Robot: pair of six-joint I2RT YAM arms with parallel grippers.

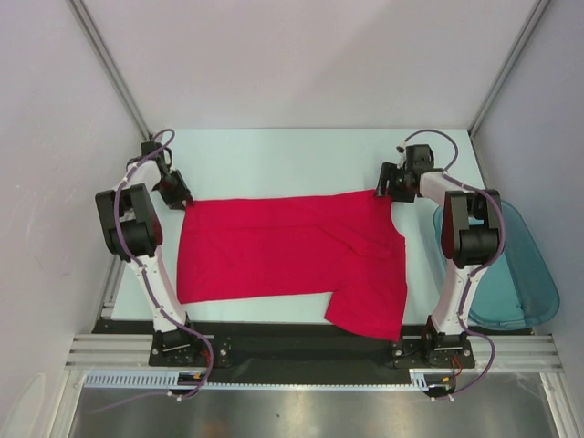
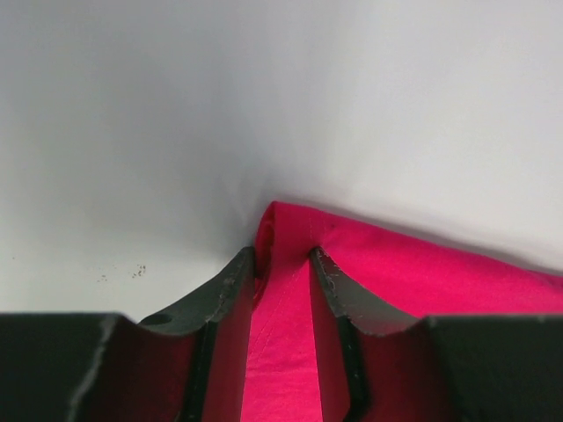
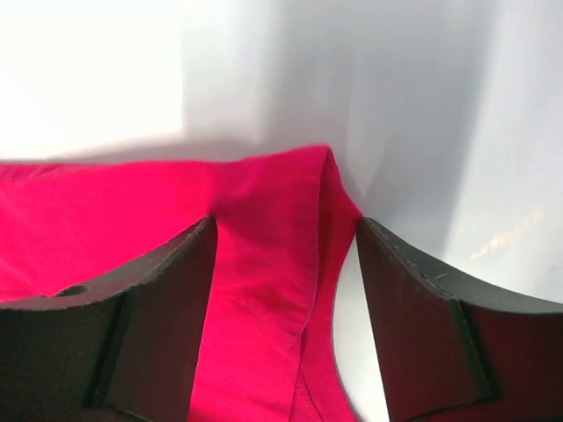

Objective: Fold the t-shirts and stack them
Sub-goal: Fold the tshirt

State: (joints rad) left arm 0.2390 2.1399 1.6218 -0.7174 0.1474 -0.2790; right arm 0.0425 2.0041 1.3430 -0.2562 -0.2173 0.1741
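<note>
The plain bright red cloth t-shirt lies spread mid-frame on the white tabletop. The left fingers stand narrow around a cloth ridge at its upper-left corner; whether they are clamped, I cannot tell. The right fingers gape astride the upper-right corner, holding nothing. Uneven grips could skew the fold or drop a corner.

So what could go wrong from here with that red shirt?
1. The left tool straddles only the bunched tip of one t-shirt corner. So thin a bite could slip out on lifting.
2. The right tool stands open with the other corner off-centre in its gap. It may close on too little cloth.
3. The shirt's near flap reaches the front edge of the table and might drag or snag.
</note>
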